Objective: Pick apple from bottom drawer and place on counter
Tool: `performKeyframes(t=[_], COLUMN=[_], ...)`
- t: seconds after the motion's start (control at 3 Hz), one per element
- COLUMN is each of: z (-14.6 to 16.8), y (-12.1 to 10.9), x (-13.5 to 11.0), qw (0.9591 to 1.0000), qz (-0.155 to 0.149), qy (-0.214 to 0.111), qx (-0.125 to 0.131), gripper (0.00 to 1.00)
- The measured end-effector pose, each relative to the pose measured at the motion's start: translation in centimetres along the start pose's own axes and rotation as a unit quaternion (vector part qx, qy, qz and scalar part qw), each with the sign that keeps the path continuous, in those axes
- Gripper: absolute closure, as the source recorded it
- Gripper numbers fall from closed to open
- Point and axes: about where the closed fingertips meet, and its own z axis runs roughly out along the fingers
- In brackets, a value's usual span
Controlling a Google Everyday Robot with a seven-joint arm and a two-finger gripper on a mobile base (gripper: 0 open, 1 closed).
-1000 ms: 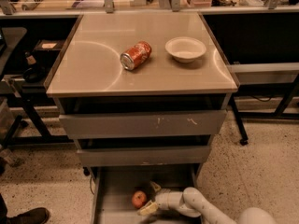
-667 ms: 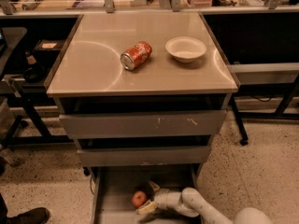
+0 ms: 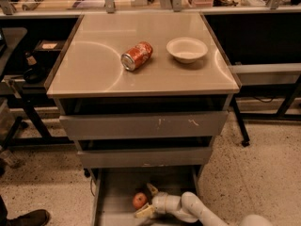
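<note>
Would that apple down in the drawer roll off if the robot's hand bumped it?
Probably: the apple is round and lies loose on the flat floor of the bottom drawer, so a nudge could send it rolling. It looks firm, so the gripper, open beside it, could likely squeeze without squashing it.

- The robot's white, rounded, jointed arm enters from the near right corner and reaches leftward, lying low and almost level.
- Its white cylindrical wrist points left.
- The two-finger gripper sits low at the near edge of the scene, just left of centre.
- Its pale tan fingers are spread apart, one farther and one nearer, with their tips pointing left.
</note>
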Motion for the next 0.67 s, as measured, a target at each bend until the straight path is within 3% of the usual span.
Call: performKeyframes(t=[0.33, 0.67], z=[0.00, 0.01], y=[0.00, 0.00], x=[0.00, 0.00], qw=[1.0000, 1.0000], qz=[0.000, 0.000], qy=[0.000, 0.000], qx=[0.000, 0.000], gripper=[0.00, 0.18])
